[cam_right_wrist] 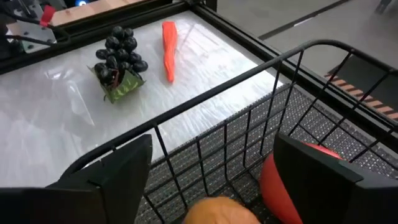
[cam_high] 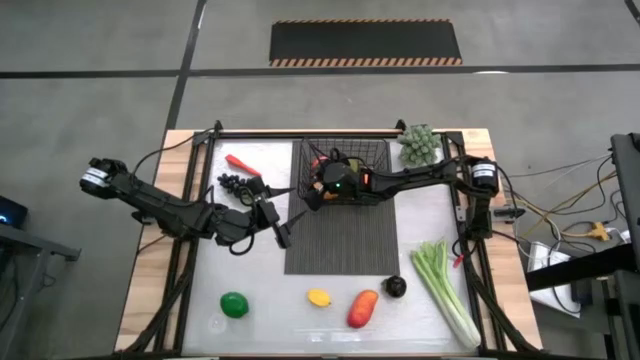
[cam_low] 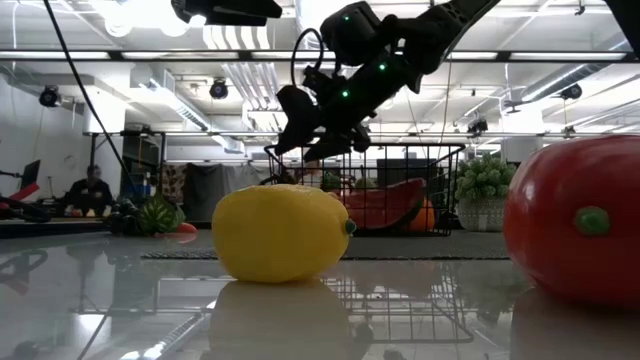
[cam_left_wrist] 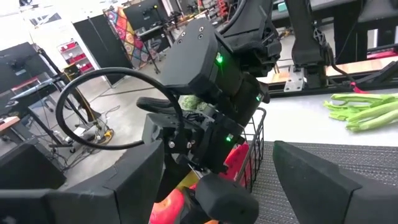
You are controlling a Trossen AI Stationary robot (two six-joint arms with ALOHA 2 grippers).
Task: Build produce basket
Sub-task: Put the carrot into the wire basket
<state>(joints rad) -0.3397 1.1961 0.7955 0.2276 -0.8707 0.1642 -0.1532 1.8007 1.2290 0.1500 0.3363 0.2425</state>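
1. Nearest the front edge of the counter [cam_high: 250,330] lies a row of produce: a green lime [cam_high: 234,305], a yellow lemon [cam_high: 319,297], a red-orange mango [cam_high: 363,309] and a small dark fruit [cam_high: 396,287].
2. In the low view the lemon [cam_low: 281,233] fills the foreground, with a large red fruit [cam_low: 580,232] at the right edge.
3. A long pale-green celery stalk [cam_high: 446,291] lies diagonally on the right side of the counter, just beside the dark ribbed mat [cam_high: 340,240].
4. The left hand [cam_high: 281,232] hovers at the left edge of the mat, its fingers spread wide and holding nothing; its wrist view looks toward the right arm and the basket.
5. Farther back, the basket [cam_high: 375,155] sits on the far end of the mat.
6. The right hand [cam_high: 318,185] hangs over the basket's left wall; its fingers [cam_right_wrist: 118,171] are wide apart and empty, straddling the wire rim [cam_right_wrist: 249,68].
7. Inside the basket lie a watermelon slice [cam_low: 385,205] and an orange fruit [cam_right_wrist: 217,211].
8. Left of the basket, on the bare counter, rest dark grapes [cam_right_wrist: 118,59] and, beyond them, a red chili [cam_right_wrist: 168,40].
9. A pale-green bunch [cam_high: 419,144] sits just beside the basket's far right corner.
10. Beyond the counter, a person [cam_low: 92,190] is seated in the room.
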